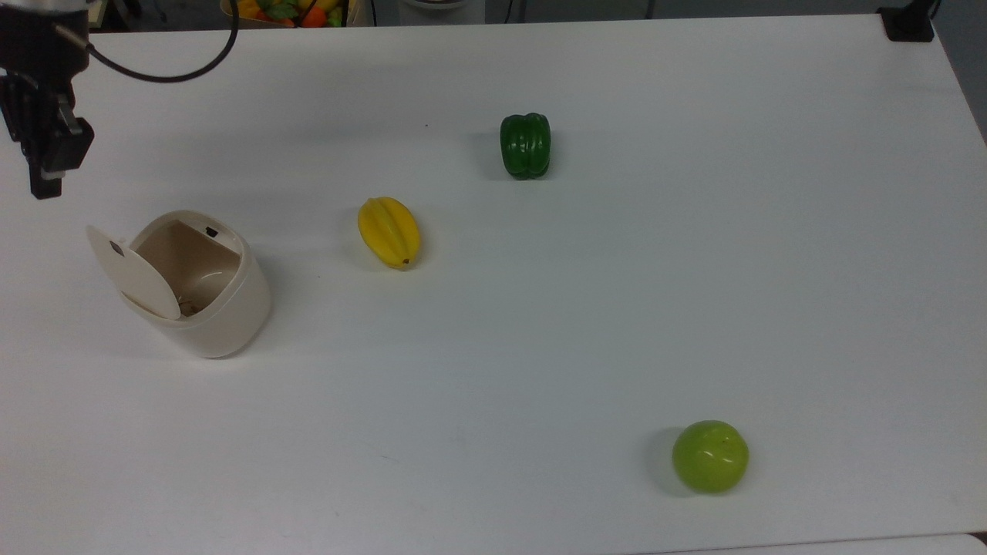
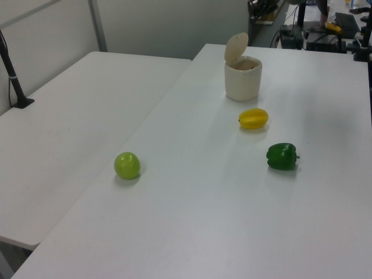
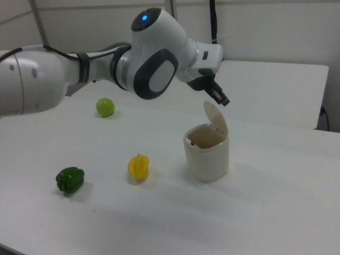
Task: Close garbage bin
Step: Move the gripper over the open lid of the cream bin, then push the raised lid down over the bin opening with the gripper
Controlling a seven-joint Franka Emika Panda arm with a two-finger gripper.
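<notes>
A: State the bin's position and condition.

B: The bin (image 1: 197, 289) stands upright on the table (image 1: 586, 324), near the top view's left edge. Its lid (image 1: 133, 271) is hinged open and stands almost vertical on the side toward the top view's left. The mouth is exposed, so closing is not yet done.

A: Why does the lid orientation matter?

B: The lid's outer face points toward the top view's left. A push on that face, toward the mouth, should swing it down.

A: Where is the claw relative to the bin?

B: The claw (image 1: 44, 181) hangs in the top view's upper left, near the lid but apart from it. In the right view the claw (image 3: 221, 99) sits just above the lid's top edge, with no contact. The fingers are together.

A: Other items?

B: A starfruit (image 1: 389, 231) lies just beside the bin. A pepper (image 1: 525, 145) and an apple (image 1: 709, 455) lie well apart from it. None obstructs the lid's swing.
</notes>
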